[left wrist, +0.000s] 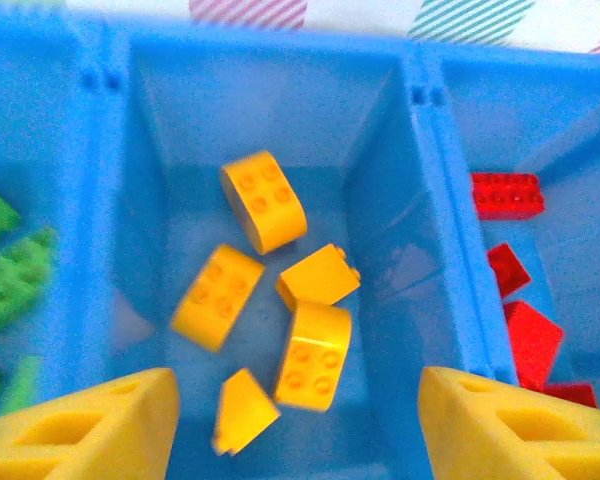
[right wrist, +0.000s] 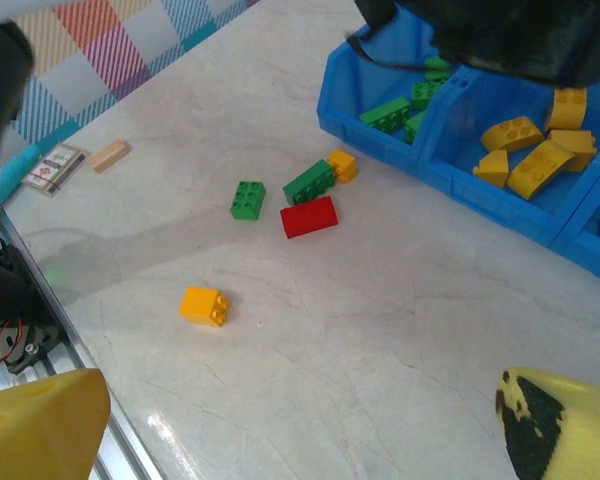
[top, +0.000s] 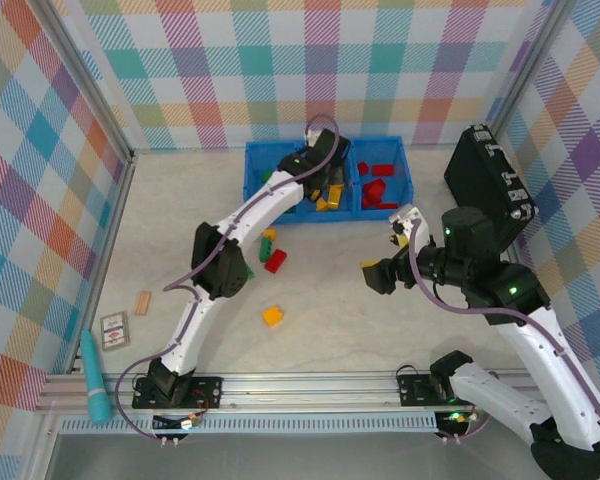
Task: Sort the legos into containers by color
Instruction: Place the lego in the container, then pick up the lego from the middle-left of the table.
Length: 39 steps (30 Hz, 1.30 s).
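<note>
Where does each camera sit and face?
Top external: above, behind the robot, looking down on the table; left arm and right arm show.
Left wrist: over the blue tray, facing down at yellow bricks; left tool fingertips show.
Right wrist: above the table, facing loose bricks and tray; right tool fingertips show.
Shared: both wrist views see the yellow bricks.
</note>
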Each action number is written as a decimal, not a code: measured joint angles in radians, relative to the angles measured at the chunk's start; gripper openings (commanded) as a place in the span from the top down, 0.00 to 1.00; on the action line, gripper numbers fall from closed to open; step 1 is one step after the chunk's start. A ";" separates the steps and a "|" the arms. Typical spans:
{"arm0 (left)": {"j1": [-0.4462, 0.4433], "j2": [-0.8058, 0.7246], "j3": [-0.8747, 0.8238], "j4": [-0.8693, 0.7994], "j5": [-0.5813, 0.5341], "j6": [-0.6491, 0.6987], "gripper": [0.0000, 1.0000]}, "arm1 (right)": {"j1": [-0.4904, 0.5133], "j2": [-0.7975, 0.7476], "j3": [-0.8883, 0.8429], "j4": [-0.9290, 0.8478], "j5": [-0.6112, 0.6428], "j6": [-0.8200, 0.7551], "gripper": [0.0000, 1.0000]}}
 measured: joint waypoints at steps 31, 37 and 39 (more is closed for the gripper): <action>-0.261 -1.019 -1.424 -0.101 0.185 0.218 0.17 | 0.000 0.179 -0.052 0.189 -0.081 0.000 0.01; -0.312 -0.938 -1.442 -0.057 0.185 0.244 0.18 | 0.000 0.161 -0.051 0.210 -0.081 0.000 0.01; -0.317 -0.918 -1.442 -0.037 0.185 0.253 0.18 | 0.000 0.160 -0.049 0.213 -0.081 0.000 0.01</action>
